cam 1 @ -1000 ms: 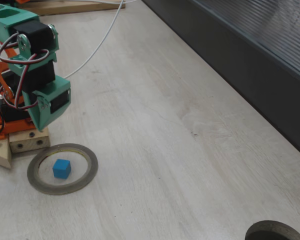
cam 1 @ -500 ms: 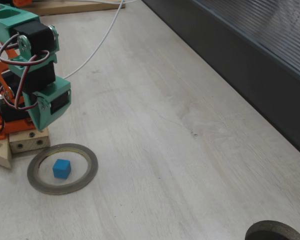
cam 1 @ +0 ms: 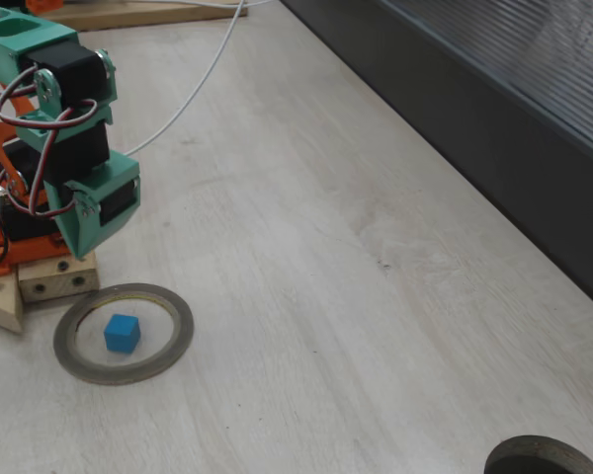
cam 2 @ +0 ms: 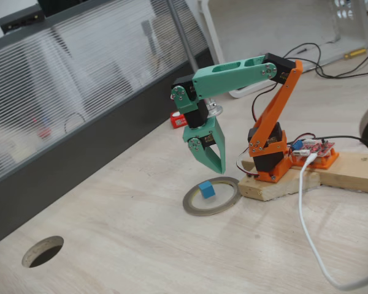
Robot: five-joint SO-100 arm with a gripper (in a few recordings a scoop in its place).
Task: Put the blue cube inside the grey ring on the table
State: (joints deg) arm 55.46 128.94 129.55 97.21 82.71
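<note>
Nothing has shifted since the earlier frames: arm, cube and ring sit exactly as they did a second ago. One blue cube (cam 1: 122, 333) lies flat on the table (cam 1: 306, 257) inside the one grey ring (cam 1: 124, 333), slightly toward the ring's left side in that fixed view, not touching the rim. From the other fixed view the blue cube (cam 2: 206, 189) sits in the far half of the grey ring (cam 2: 212, 196). The gripper (cam 2: 216, 160) hangs above the ring with its tips pointing down, clear of the cube and a little to its right; the two green fingers meet at the tip with nothing between them, so it reads as closed and empty. One arm stands on an orange base (cam 2: 270, 153) fixed to a wooden block (cam 2: 306, 177). A single dark round hole (cam 2: 43, 252) in the table lies well apart from the ring
</note>
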